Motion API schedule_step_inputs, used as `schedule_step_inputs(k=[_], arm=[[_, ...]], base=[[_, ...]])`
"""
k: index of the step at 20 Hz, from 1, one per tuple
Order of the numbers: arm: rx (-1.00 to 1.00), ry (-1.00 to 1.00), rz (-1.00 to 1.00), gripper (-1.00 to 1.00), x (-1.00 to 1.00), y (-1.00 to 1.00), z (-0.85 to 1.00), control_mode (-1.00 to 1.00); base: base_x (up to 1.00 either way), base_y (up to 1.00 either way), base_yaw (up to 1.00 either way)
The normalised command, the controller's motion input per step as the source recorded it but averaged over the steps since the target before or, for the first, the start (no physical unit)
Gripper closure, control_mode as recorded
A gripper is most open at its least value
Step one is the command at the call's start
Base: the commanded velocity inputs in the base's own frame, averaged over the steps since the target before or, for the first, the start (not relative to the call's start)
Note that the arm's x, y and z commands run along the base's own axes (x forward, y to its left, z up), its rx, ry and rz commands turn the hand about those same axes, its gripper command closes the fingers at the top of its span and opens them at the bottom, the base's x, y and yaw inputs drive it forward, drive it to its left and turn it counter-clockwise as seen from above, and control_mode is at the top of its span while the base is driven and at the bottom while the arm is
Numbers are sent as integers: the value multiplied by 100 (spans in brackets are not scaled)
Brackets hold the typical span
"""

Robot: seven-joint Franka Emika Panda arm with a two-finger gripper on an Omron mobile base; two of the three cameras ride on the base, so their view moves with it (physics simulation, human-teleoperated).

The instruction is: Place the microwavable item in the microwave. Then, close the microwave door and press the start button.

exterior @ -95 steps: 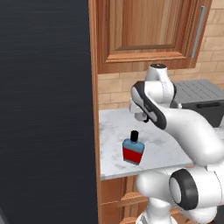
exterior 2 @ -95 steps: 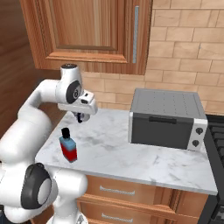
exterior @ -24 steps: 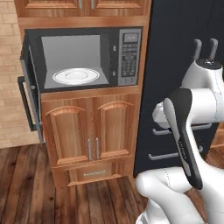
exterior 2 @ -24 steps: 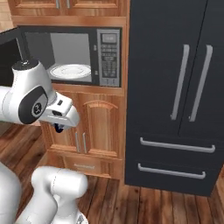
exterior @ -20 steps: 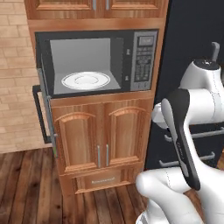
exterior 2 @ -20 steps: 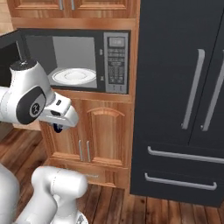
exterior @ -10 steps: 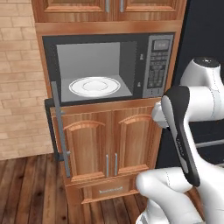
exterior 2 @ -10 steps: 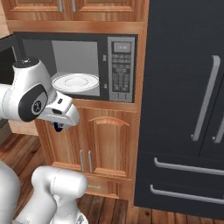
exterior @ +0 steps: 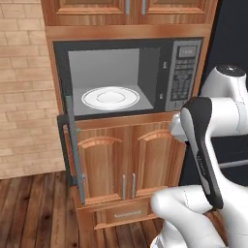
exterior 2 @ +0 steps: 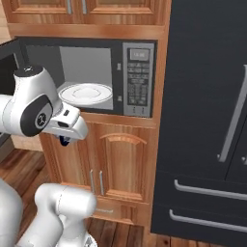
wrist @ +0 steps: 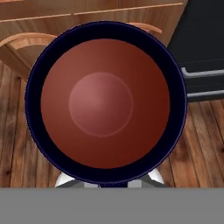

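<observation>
A single cup (wrist: 103, 103), dark-rimmed with a reddish interior, sits right in front of the hand camera, its mouth facing the lens. The end effector (exterior 2: 64, 140) appears closed around the cup, though the fingertips themselves are hidden behind it, so the firmness of the hold is a judgement. From the right, the cup shows only as a small dark shape beneath the wrist, held below the level of the one microwave (exterior: 127, 76).

Beyond it, two arched wooden doors (exterior: 130, 160) sit under the oven, with a drawer below. The microwave door (exterior: 71, 145) stands swung out to the left, nearly edge-on, its bar handle (exterior: 64, 150) facing outward. Inside the cavity waits one white plate (exterior: 110, 97); one keypad (exterior: 183, 77) sits at the right. To the far right is one dark refrigerator (exterior 2: 207, 116).

The risks ahead: the cup must rise to clear the cavity's lower lip, and a low approach could knock it against the cabinet front. The open door beside the path could be clipped by the elbow. A loose hold might let the cup slip to the wooden floor (exterior: 29, 208).
</observation>
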Motion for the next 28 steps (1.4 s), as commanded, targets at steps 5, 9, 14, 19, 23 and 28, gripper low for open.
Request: schedule_step_inputs(k=[5,9,14,19,23,28], arm=[[0,0,0,100,0,0,0,100],[0,0,0,100,0,0,0,100],[0,0,0,100,0,0,0,100],[0,0,0,100,0,0,0,100],[0,1,0,100,12,0,0,-100],[0,-1,1,100,76,1,13,-100]], base=[[38,40,6],[29,37,5],[17,12,5],[12,0,3],[22,0,1],[0,0,0]])
